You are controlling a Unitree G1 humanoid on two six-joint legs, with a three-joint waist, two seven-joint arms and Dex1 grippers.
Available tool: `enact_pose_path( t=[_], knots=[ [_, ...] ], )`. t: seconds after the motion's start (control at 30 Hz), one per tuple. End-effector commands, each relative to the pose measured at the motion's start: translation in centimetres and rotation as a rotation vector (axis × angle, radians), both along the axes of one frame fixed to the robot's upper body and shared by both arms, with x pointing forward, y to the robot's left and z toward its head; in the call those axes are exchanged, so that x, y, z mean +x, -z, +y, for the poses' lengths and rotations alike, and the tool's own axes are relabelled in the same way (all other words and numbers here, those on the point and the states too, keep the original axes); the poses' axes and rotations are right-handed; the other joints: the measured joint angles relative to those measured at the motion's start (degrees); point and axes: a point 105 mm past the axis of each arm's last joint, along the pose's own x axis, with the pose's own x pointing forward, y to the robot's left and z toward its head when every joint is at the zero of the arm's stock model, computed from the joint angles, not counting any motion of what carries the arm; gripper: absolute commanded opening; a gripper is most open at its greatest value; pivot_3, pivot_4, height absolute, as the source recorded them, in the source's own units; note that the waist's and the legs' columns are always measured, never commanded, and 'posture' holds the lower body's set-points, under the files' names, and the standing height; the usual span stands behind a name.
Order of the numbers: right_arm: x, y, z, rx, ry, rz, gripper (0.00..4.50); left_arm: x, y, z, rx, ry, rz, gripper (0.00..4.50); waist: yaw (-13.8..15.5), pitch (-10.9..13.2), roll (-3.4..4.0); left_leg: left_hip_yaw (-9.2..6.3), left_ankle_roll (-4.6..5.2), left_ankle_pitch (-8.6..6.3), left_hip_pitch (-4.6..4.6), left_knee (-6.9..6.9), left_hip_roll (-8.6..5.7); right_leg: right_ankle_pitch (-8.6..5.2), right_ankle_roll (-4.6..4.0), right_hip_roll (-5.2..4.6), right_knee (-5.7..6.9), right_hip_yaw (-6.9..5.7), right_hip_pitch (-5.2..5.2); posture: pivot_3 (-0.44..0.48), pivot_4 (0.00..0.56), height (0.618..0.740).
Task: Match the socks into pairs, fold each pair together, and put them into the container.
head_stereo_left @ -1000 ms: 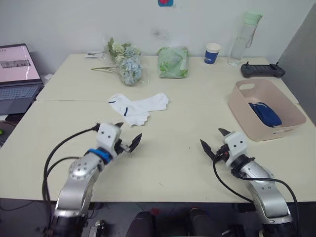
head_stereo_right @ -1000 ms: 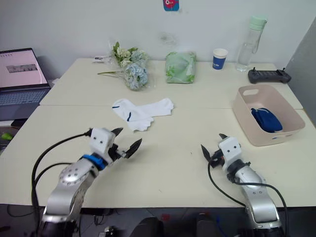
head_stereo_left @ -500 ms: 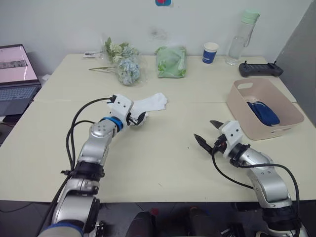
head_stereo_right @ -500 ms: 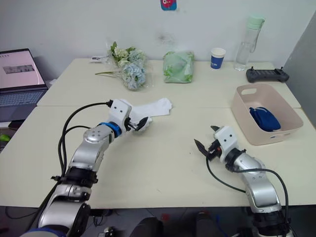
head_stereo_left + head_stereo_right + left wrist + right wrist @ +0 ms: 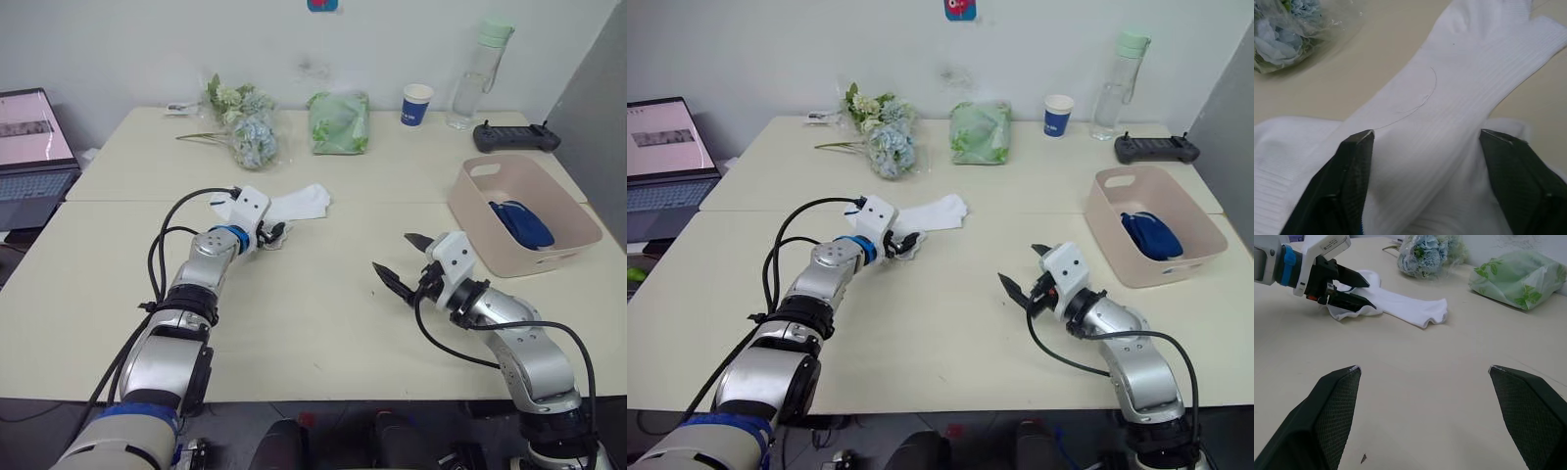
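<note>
- While spread wide, left jaws (image 5: pixel 1422 147) straddling the white socks (image 5: pixel 1449 103), fingertips (image 5: pixel 1359 142) down at the cloth; nothing pinched between them
- White socks lying overlapped and flat on the tabletop (image 5: pixel 323 313), toes pointing away from the green bag (image 5: pixel 341 122); just beside the bunch of pale blue flowers (image 5: pixel 245 132)
- Right jaws (image 5: pixel 402 259) also spread apart, holding nothing; hovering low over bare tabletop, well apart from the white socks, with the container to their right
- Container (image 5: pixel 578 220) standing at the right side of the tabletop; dark navy socks (image 5: pixel 521 223) lying inside it
- Farther back: paper cup (image 5: pixel 417 104), clear bottle (image 5: pixel 478 73), black controller (image 5: pixel 517 137); laptop (image 5: pixel 34 147) at the far left
</note>
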Motion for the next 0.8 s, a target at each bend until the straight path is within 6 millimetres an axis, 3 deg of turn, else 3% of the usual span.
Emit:
enact_pose_path(
  t=[0.03, 0.27, 0.57, 0.8],
  knots=[
    [-0.5, -1.3, 0.2, 0.005, -0.012, -0.051, 4.50, 0.1, 0.2, 0.5, -0.009, -0.018, 0.008, 2.30, -0.17, 0.00, 0.00, 0.00, -0.01, 0.00, 0.00, 0.00, 0.00, 0.00, 0.00, 0.01, 0.00, 0.00, 0.00, 0.000, 0.150, 0.740],
    [-0.3, -1.4, 0.3, 0.004, -0.009, -0.056, 4.50, 0.4, -1.0, 0.2, -0.091, -0.010, -0.029, 0.01, -0.53, 0.00, 0.00, -0.02, -0.02, 0.01, -0.01, 0.00, 0.01, 0.00, 0.00, 0.01, 0.01, -0.01, 0.00, 0.000, 0.150, 0.740],
    [-0.2, -1.2, 0.6, 0.010, -0.013, -0.053, 4.50, -0.4, -3.5, -1.0, -0.184, 0.129, -0.094, 0.01, -0.91, 0.01, -0.01, -0.05, -0.11, 0.06, -0.07, 0.01, 0.01, 0.00, 0.00, 0.00, 0.00, 0.00, -0.02, 0.000, 0.150, 0.740],
    [-0.1, -1.1, 0.6, 0.009, -0.016, -0.049, 4.50, -4.1, -3.8, -2.9, -0.132, 0.362, -0.034, 0.01, -1.06, 0.01, 0.00, -0.07, -0.15, 0.09, -0.06, -0.01, 0.05, 0.00, 0.00, 0.00, 0.00, 0.14, -0.02, 0.000, 0.150, 0.740]
  ],
)
